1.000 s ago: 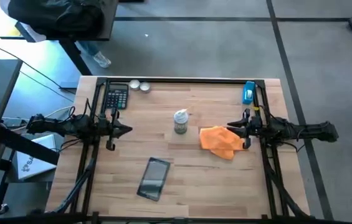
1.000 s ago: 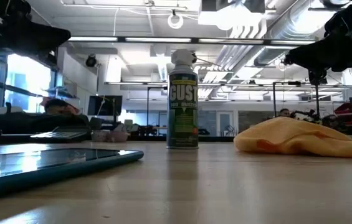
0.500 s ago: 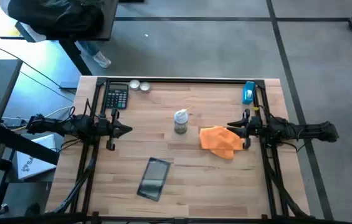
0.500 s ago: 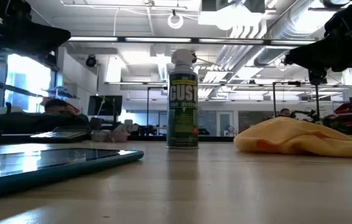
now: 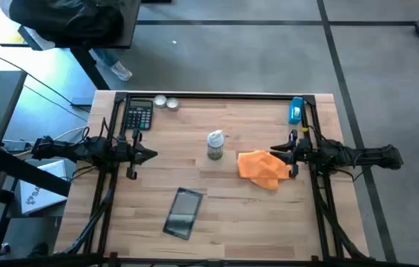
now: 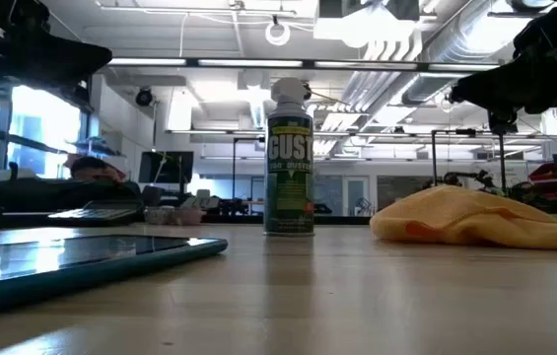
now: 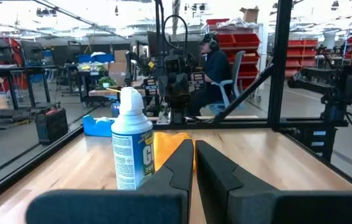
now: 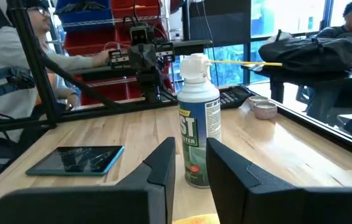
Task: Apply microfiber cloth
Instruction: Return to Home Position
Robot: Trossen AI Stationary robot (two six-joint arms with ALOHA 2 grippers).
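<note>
The orange microfiber cloth (image 5: 259, 169) lies crumpled on the wooden table, right of centre, resting on its underside (image 6: 475, 219). My right gripper (image 5: 272, 153) hovers above the cloth's right part, fingers level and pointing at the table's left. It is open a little (image 8: 191, 149) and holds nothing; a strip of the cloth (image 8: 197, 219) shows below it. My left gripper (image 5: 152, 154) waits shut (image 7: 194, 152) above the table's left side, pointing at the spray can (image 5: 215, 146).
The spray can (image 6: 289, 158) stands upright at the table's centre, just left of the cloth. A dark tablet (image 5: 184, 213) lies flat toward the near edge. A calculator (image 5: 139, 115) and two small round tins (image 5: 165, 102) sit at the far left, a blue object (image 5: 296, 110) at the far right.
</note>
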